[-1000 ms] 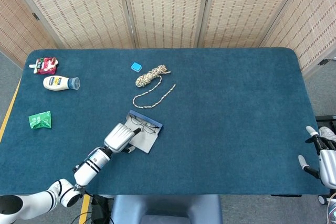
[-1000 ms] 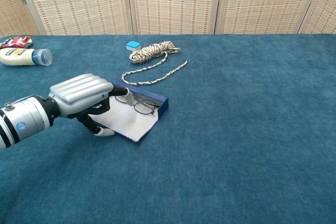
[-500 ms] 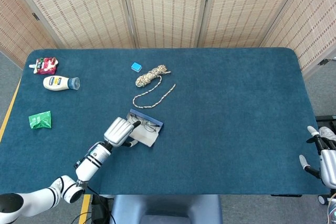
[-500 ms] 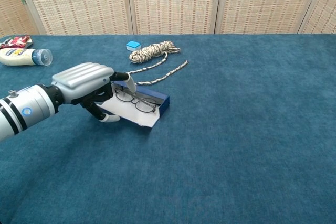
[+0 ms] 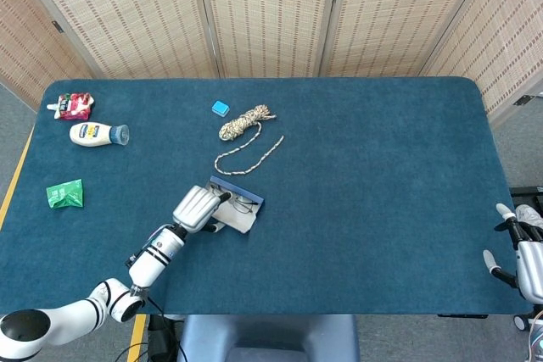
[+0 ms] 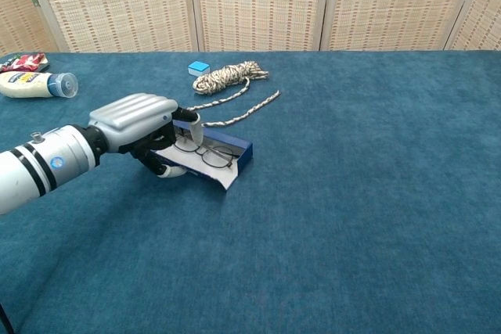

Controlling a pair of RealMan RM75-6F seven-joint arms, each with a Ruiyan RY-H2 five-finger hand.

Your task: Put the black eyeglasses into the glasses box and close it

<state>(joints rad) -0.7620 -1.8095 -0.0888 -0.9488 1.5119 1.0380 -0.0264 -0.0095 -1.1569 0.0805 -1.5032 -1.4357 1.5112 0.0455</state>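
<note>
Left hand [image 6: 141, 127] curled around the near lid edge of the glasses box [image 6: 227, 152], lid partly raised. Black eyeglasses [image 6: 205, 152] lie inside the box, just right of its fingertips. Right hand [image 5: 519, 253] at counter [image 5: 382, 175] edge, fingers apart, holding nothing.

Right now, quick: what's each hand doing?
Left hand: holding the lid of the glasses box, eyeglasses inside, lid not yet down.
Right hand: open at the table edge, holding nothing.

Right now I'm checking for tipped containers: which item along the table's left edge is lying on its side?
The white mayonnaise bottle, lying with its cap pointing right; the red snack packet and green packet are flat pouches.
</note>
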